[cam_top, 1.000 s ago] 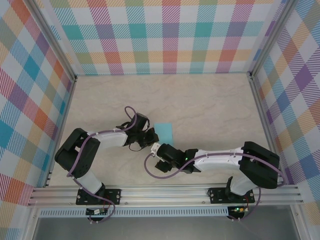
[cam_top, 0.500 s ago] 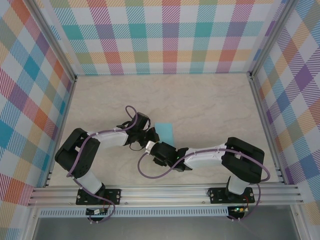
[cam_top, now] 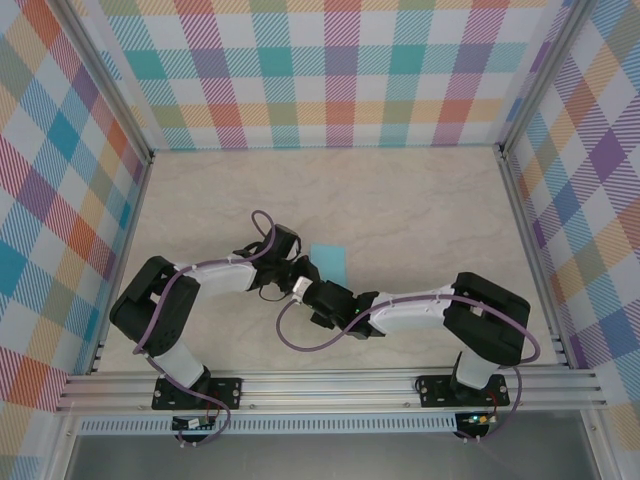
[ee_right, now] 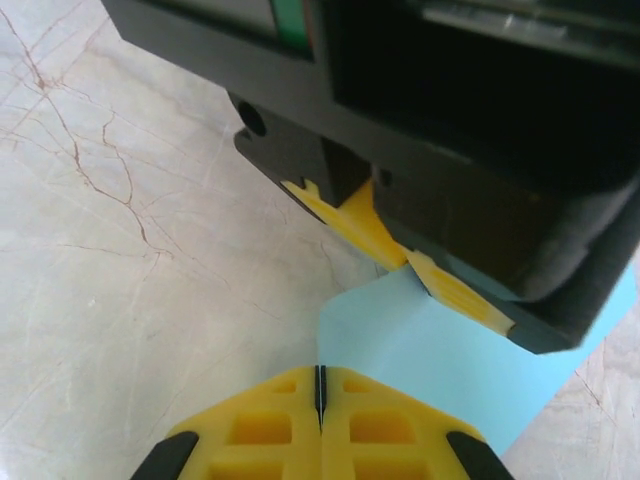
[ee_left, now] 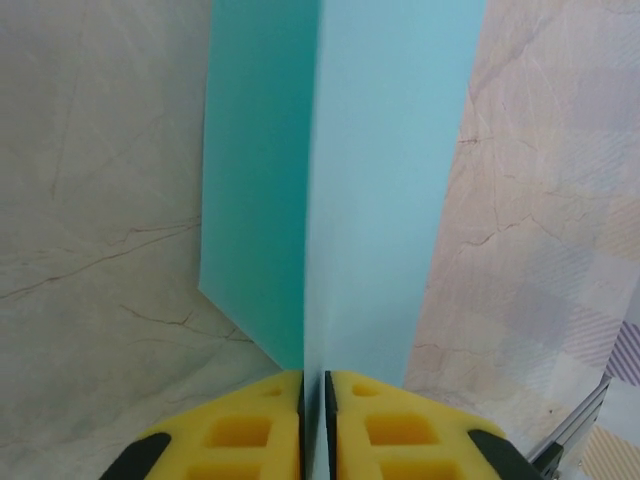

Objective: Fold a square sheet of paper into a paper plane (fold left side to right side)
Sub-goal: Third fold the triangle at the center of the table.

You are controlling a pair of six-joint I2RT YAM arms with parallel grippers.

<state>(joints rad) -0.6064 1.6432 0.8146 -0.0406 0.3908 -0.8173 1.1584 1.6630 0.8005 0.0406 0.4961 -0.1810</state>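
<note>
left tool [ee_left: 314, 385]: narrow, pinching folded square sheet of paper [ee_left: 380, 170] | right tool [ee_right: 320, 380]: pads together, at sheet corner

High overhead, close wrist views, shared paper [ee_left: 370, 180]

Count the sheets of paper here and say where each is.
1. The turquoise sheet of paper sits centrally on the table, its edge pinched in the left hand; another could hide under the arms.
</note>
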